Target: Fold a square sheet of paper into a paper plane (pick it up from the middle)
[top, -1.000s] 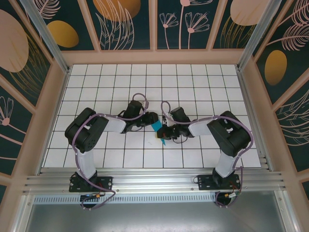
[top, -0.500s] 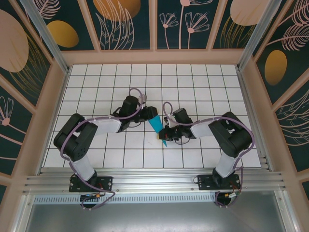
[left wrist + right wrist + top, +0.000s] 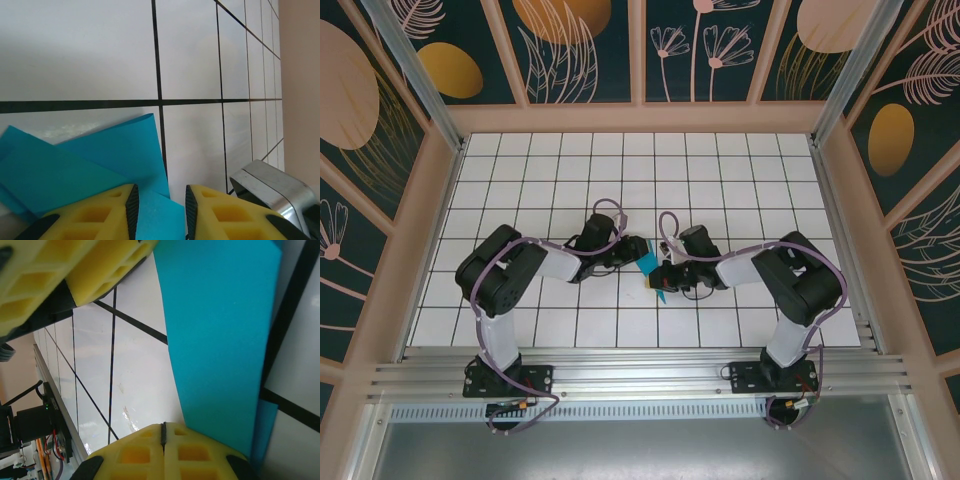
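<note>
The teal-blue paper [image 3: 647, 262] lies creased into a smaller folded shape on the white tiles between my two grippers. In the left wrist view its layered flaps [image 3: 100, 160] spread under my left gripper [image 3: 161, 192], which is open with a flap lying in the gap between the yellow fingers [image 3: 90, 217]. My left gripper [image 3: 638, 250] sits at the paper's upper left edge. My right gripper [image 3: 163, 426] is shut, pads together, and the paper [image 3: 220, 340] runs past and under its right finger. From above, my right gripper [image 3: 658, 275] rests on the paper's lower part.
White tiled floor [image 3: 570, 180] with black grid lines, fenced by tan walls [image 3: 640, 118]. The left gripper's yellow finger [image 3: 75, 270] shows at the top left of the right wrist view. A grey metal part [image 3: 270, 185] sits close on the right of the left wrist view.
My left gripper drew back up and left, baring more of the paper, then returned onto its edge with the jaws a little narrower. The right gripper has stayed put.
</note>
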Controlling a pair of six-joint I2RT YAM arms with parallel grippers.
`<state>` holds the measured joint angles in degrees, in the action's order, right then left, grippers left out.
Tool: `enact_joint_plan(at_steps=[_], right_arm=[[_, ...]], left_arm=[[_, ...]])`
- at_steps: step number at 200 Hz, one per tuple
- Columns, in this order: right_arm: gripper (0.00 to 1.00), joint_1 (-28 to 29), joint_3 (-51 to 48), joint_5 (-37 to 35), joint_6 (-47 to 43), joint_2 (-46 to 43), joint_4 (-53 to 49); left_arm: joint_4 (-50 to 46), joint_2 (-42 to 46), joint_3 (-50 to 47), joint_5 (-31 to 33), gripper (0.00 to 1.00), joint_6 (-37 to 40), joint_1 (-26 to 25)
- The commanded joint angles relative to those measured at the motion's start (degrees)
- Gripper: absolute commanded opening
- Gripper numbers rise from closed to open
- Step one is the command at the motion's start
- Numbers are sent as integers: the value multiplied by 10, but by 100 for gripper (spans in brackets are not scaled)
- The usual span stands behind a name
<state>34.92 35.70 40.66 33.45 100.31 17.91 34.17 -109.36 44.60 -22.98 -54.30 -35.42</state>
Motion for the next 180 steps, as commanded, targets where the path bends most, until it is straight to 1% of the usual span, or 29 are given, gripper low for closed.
enact_joint_plan(at_steps=[1,32,86,109,125,148,168,180], right_arm=[[0,-2,-37,-28,-1,19,-73],[0,-4,-46,-28,-3,13,-79],[0,-9,-50,-24,-14,9,-89],[0,-9,-47,-22,-14,8,-89],[0,-10,-40,-23,-13,9,-89],[0,-9,-29,-24,-11,13,-88],[0,-9,-24,-26,-5,13,-82],[0,-9,-22,-26,0,13,-76]], left_arm=[[7,-9,-2,42,34,15,3],[-9,-4,-3,70,34,30,19],[-43,-4,24,60,36,69,57],[-54,5,41,52,37,77,65],[-64,22,50,43,39,78,64],[-50,59,42,20,41,61,63],[-31,85,25,-5,38,46,52],[-39,86,26,-18,36,47,33]])
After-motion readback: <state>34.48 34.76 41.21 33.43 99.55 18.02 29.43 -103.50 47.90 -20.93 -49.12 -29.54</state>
